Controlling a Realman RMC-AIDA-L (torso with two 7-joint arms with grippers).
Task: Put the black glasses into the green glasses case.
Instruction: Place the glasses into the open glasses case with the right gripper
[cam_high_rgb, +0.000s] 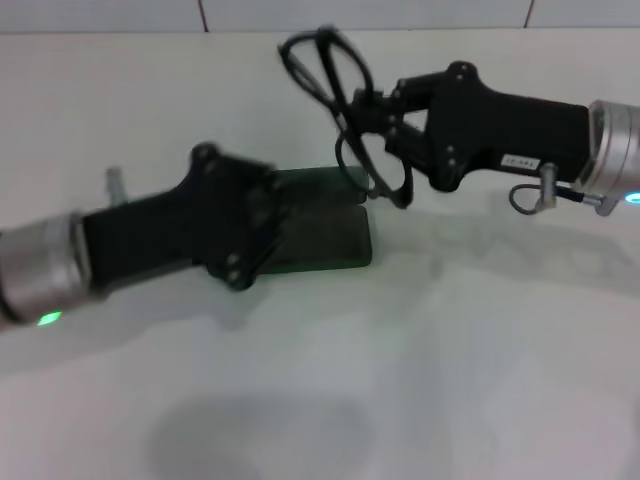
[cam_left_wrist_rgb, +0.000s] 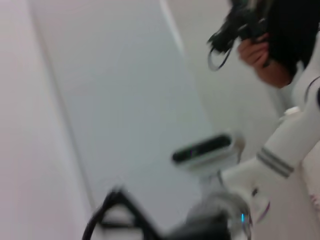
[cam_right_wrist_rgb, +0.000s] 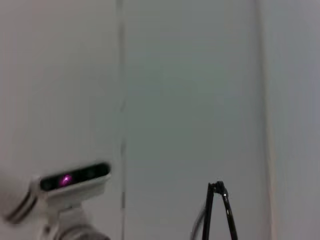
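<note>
The black glasses (cam_high_rgb: 345, 110) hang in the air above the table, held by their frame in my right gripper (cam_high_rgb: 378, 118), which is shut on them. One lens points up and away and the other hangs down just over the far right corner of the green glasses case (cam_high_rgb: 335, 240). The case lies open on the table with its lid (cam_high_rgb: 325, 182) behind it. My left gripper (cam_high_rgb: 255, 215) is over the case's left end and covers that end. A thin black part of the glasses shows in the right wrist view (cam_right_wrist_rgb: 218, 189).
The white table (cam_high_rgb: 450, 350) spreads around the case. A white wall rises behind it. A small grey fitting sticks out from my left arm. The left wrist view shows a person (cam_left_wrist_rgb: 265, 55) and the camera on my right wrist.
</note>
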